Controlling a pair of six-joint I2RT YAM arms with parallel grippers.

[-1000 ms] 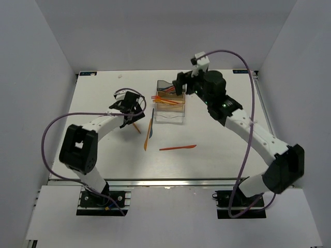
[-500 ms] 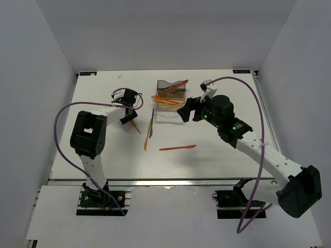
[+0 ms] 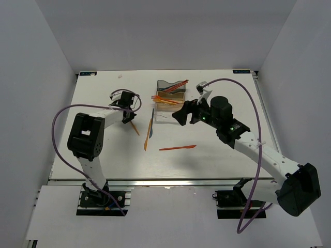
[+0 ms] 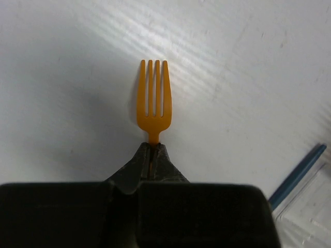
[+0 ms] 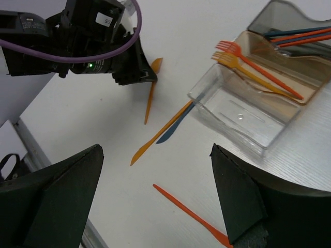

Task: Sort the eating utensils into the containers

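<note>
Jaws of left gripper (image 4: 153, 151) clamped on orange fork (image 4: 153, 98) handle, frame centre; right gripper (image 5: 155, 191) jaws wide apart above surface (image 5: 77, 121).

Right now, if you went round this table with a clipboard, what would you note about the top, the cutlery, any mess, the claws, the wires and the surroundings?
Surface: white table, no marks seen.
Job's things: three joined bins. The grey bin holds red and blue pieces, the amber bin holds orange and red forks, and the clear bin is empty. Lying loose are an orange knife, a blue utensil and a red utensil.
Clutter: nothing seen.
Grippers: left gripper shut on the orange fork; right gripper open, holding nothing, beside the clear bin.
Cables: left purple cable and right purple cable loop clear of the cutlery.
Surroundings: plain grey walls.
</note>
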